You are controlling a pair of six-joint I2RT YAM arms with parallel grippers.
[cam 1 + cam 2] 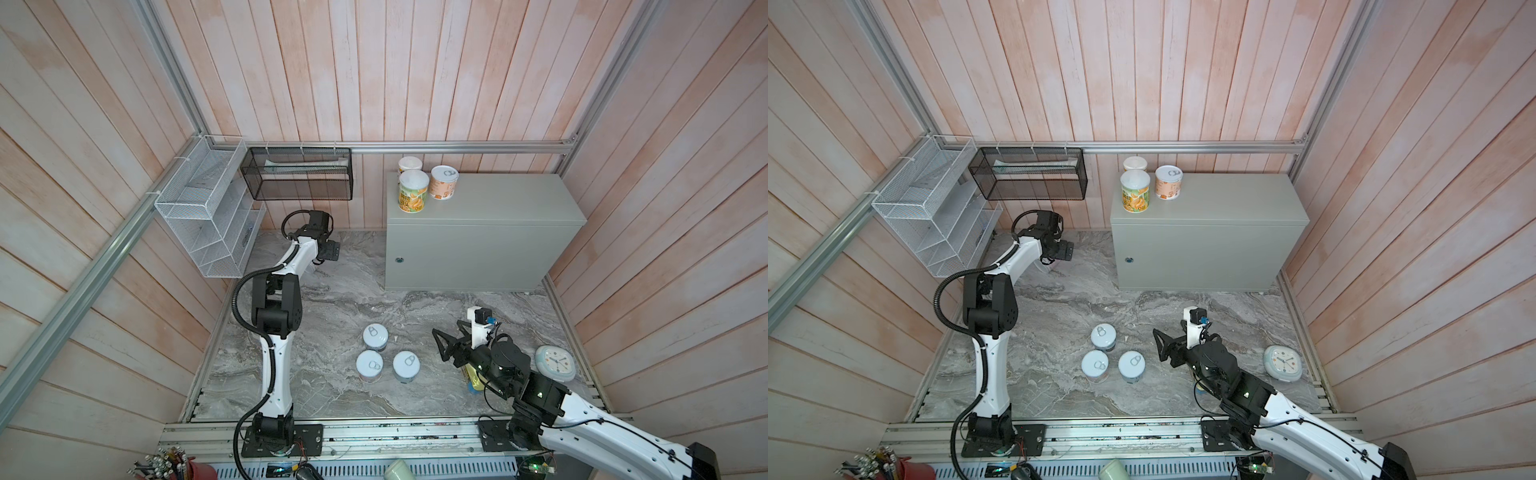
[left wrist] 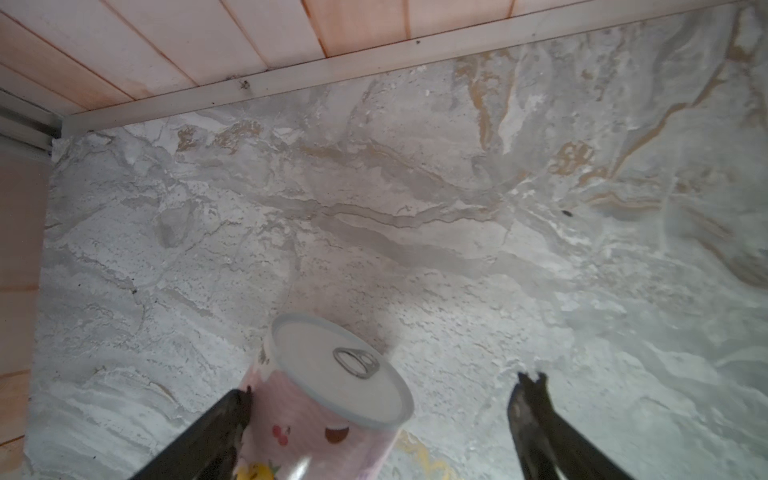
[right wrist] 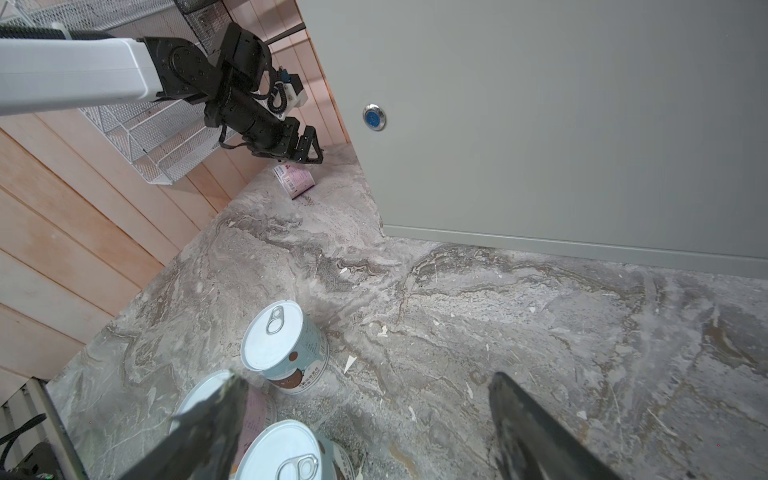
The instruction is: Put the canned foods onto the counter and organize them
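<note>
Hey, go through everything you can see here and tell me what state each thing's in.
Counter, door shut, three cans on top.
Yellow-green can and white can, upright on the counter.
Orange can, upright on the counter.
Floor cans, three, upright, lids sealed.
Pink can, on its side, sealed.
Left gripper, open above the pink can.
Right gripper, open, empty.
Tin, mostly hidden under the right arm.
Clock, face up.

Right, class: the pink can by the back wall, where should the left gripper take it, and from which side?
Grip the pink can across its curved wall, behind the lid rim, coming from above. It lies on its side, its flat lid offers no hold, and the open left gripper is still above it.
</note>
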